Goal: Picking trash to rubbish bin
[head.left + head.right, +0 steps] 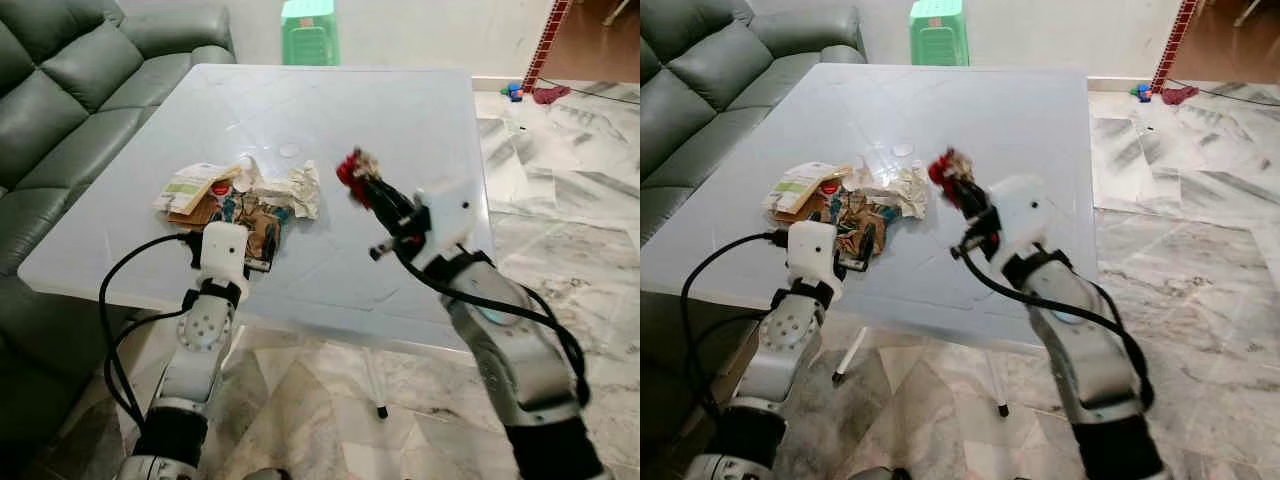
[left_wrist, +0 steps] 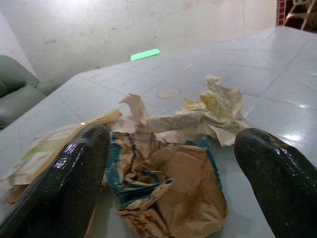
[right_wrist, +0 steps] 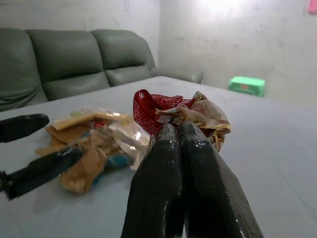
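The right claw (image 1: pixel 362 180) is raised above the pale tiled surface (image 1: pixel 400 130), its two black fingers (image 3: pixel 173 168) pressed together on a crumpled red and gold wrapper (image 3: pixel 173 111). The wrapper hangs clear of the surface, off to the right of the trash pile (image 1: pixel 235 205). That pile lies on the surface toward the sofa side: crumpled brown paper with teal print (image 2: pixel 168 183), a wad of whitish paper (image 2: pixel 208 111) behind it, and a flat green-and-white packet (image 1: pixel 190 185) at the sofa end. The left claw (image 2: pixel 168 188) sits low at the near edge of the pile, fingers spread wide either side of the brown paper, gripping nothing. A grey-green sofa (image 1: pixel 70 90) stands beside the surface, and a green plastic stool (image 1: pixel 308 30) beyond the surface's far edge.
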Robot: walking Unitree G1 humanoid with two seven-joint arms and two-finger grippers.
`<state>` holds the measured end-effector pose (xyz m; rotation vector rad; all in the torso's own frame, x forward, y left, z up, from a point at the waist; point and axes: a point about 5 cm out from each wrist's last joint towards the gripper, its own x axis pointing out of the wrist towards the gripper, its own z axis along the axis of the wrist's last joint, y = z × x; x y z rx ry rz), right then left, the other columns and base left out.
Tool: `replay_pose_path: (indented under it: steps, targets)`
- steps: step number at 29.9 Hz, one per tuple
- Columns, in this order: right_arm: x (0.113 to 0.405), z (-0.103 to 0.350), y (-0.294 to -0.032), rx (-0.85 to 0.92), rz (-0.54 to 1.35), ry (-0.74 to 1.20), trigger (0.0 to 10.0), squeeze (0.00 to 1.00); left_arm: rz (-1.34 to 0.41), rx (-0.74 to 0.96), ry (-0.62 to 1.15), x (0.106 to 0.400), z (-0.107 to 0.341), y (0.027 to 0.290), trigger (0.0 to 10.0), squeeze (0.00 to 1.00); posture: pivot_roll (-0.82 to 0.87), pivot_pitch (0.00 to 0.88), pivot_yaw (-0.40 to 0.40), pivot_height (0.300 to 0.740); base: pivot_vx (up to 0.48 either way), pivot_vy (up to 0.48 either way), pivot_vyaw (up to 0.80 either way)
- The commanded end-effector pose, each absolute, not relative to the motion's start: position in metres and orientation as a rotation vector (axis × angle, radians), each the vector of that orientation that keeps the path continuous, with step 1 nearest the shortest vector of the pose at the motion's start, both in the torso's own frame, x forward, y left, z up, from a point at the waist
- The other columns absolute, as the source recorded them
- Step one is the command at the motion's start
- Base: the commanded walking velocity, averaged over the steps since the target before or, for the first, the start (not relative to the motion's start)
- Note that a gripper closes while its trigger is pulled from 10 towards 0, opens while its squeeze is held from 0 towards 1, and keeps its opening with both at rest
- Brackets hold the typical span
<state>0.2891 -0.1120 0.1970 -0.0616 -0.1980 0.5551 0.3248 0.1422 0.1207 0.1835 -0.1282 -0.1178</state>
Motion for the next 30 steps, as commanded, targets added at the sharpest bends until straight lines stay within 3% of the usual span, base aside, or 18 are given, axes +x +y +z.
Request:
replay_pose_path:
  steps: [1, 5, 17, 18, 30]
  targets:
    - [0.281, 0.202, -0.112, -0.054, 0.591, -0.198, 10.0, 0.0, -0.107, 0.184, -0.113, 0.327, 0.117, 0.148, 10.0, 0.0, -0.14, 0.099, 0.096, 0.74, 0.0, 0.0, 0.0]
    - [0.27, 0.196, -0.116, -0.096, 0.621, -0.148, 10.0, 0.0, -0.099, 0.175, -0.075, 0.336, 0.108, 0.154, 10.0, 0.0, -0.16, 0.104, 0.105, 0.74, 0.0, 0.0, 0.0]
    - [0.243, 0.191, -0.096, -0.107, 0.848, -0.059, 10.0, 0.0, -0.026, 0.114, 0.003, 0.36, 0.107, 0.164, 10.0, 0.0, -0.17, 0.101, 0.11, 0.74, 0.0, 0.0, 0.0]
    - [0.24, 0.19, -0.094, -0.108, 0.871, -0.047, 10.0, 0.0, -0.021, 0.1, 0.015, 0.361, 0.106, 0.166, 0.0, 0.0, -0.17, 0.101, 0.111, 0.74, 0.0, 0.0, 0.0]
    - [0.233, 0.187, -0.093, -0.102, 0.942, 0.008, 10.0, 0.0, 0.017, 0.006, 0.085, 0.359, 0.092, 0.173, 0.0, 0.0, -0.18, 0.095, 0.104, 0.74, 0.0, 0.0, 0.0]
